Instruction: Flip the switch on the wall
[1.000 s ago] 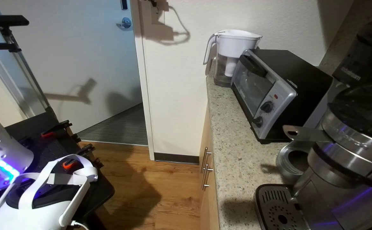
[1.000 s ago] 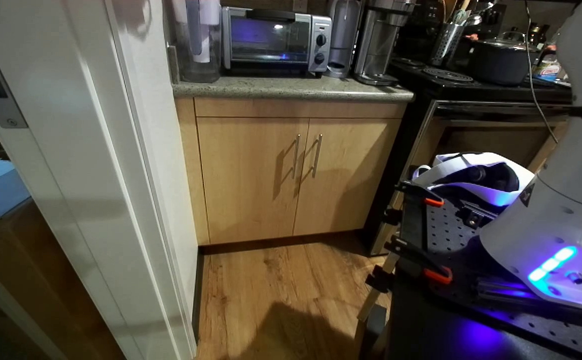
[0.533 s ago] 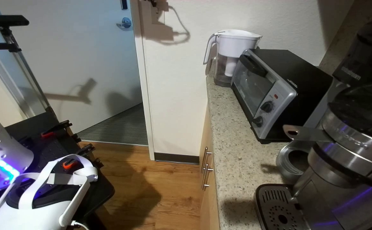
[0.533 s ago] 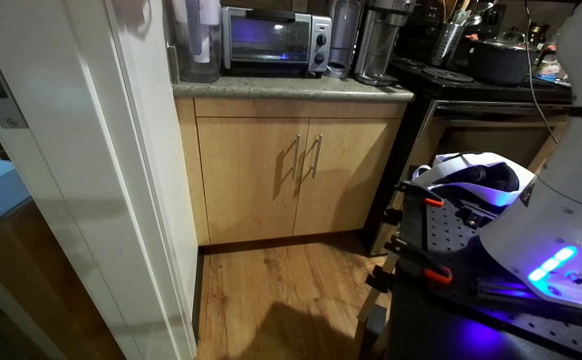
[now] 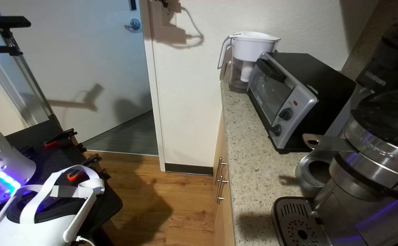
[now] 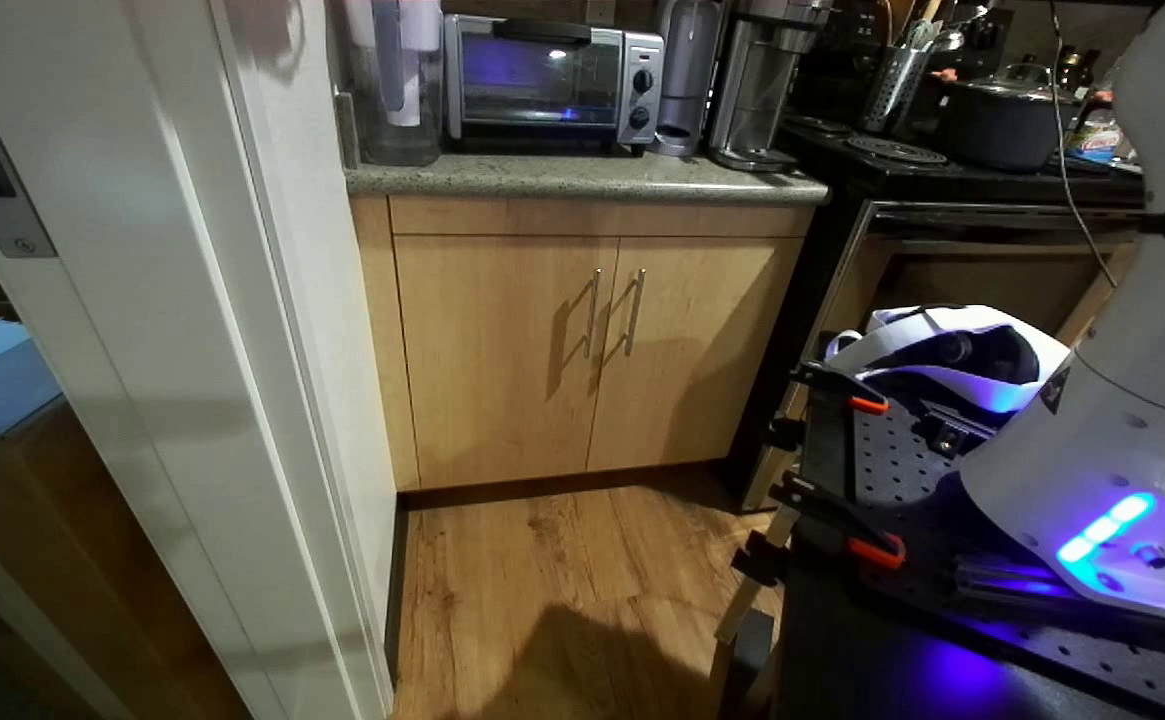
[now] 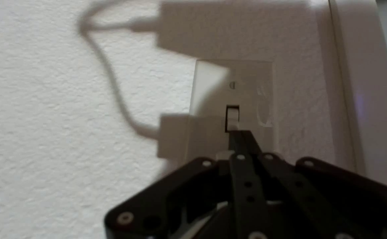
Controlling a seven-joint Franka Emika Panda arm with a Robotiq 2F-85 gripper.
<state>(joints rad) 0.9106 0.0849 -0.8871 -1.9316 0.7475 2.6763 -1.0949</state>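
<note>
Facing the wall (image 7: 63,166), the hand (image 7: 241,133) has its 2 fingers pressed together with nothing between, I'd guess to make 1 blunt prod. The tip is right by the toggle (image 7: 233,117) of the switch (image 7: 246,94); touching or not, I can't tell. That switch sits beside the door frame (image 7: 372,83), out past the corner where the front edge of the surface (image 5: 246,171) meets the wall. Toward the back edge, lettering on a dark machine (image 5: 386,54) ends in "stream", its start blurred.

In an exterior view, the arm base (image 6: 1092,440) stands at the right, its blue light strip (image 6: 1107,527) lit. The gripper (image 7: 241,133) extends from near to far, fingers (image 7: 252,146) together.
</note>
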